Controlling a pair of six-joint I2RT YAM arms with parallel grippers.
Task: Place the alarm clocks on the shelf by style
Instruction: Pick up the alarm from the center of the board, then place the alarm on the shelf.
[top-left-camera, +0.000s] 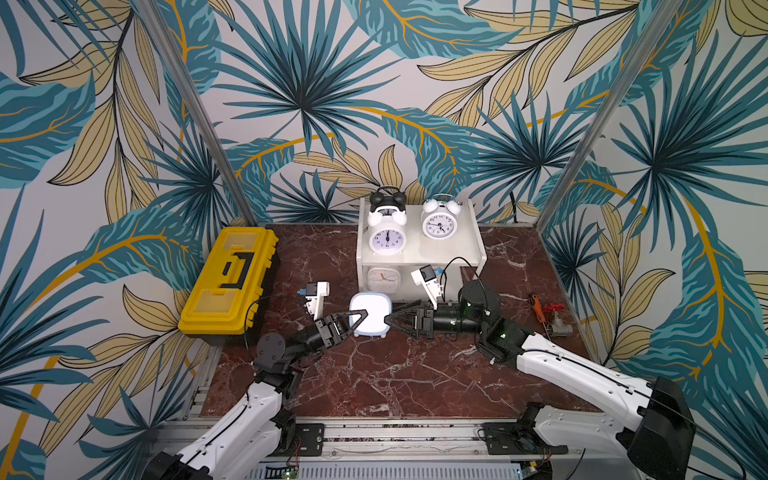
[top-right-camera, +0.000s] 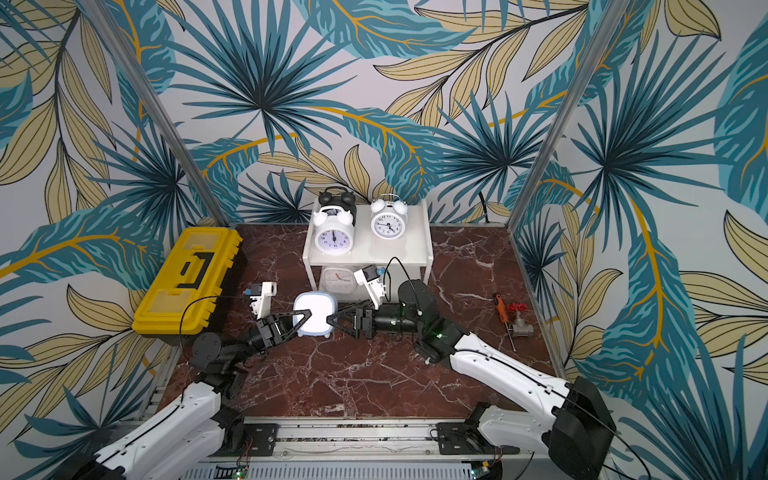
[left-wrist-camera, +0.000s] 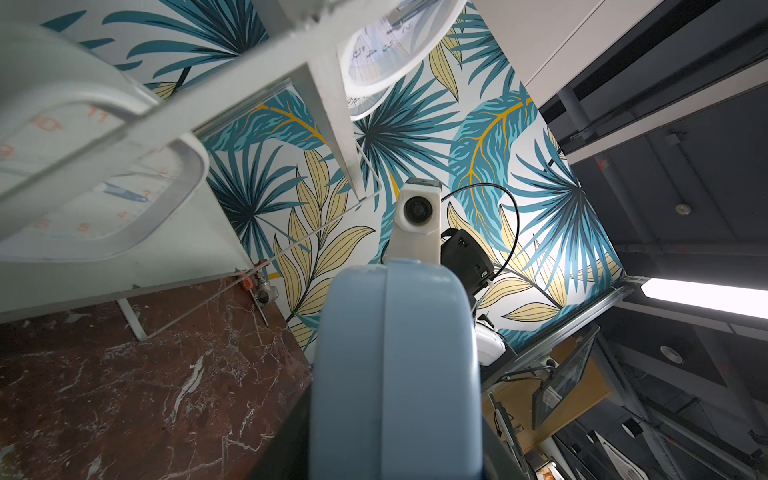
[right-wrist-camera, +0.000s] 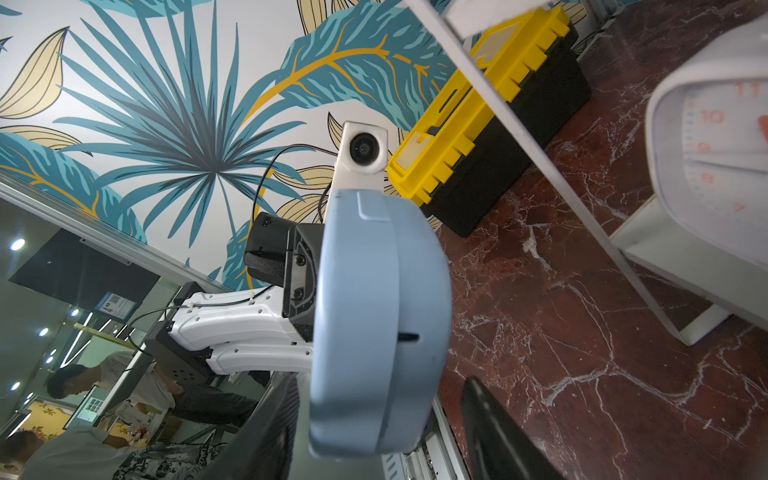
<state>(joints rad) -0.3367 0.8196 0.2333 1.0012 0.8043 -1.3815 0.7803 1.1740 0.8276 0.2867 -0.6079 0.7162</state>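
Light-blue clock (top-left-camera: 376, 316): left gripper (top-left-camera: 360, 322) jaws closed tight on one edge; right gripper (top-left-camera: 390, 320) jaws parted, straddling the opposite edge without clamping.

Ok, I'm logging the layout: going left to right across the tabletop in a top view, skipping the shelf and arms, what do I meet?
yellow toolbox → light blue clock → orange-handled screwdriver → red-handled valve

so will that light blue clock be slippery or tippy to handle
Likely slippery: the light blue clock has a smooth, rounded plastic shell, so the fingers of the left gripper could slide. Being moulded plastic, it is probably light. Edge-on it looks shallow, so upright it may tip if nudged.
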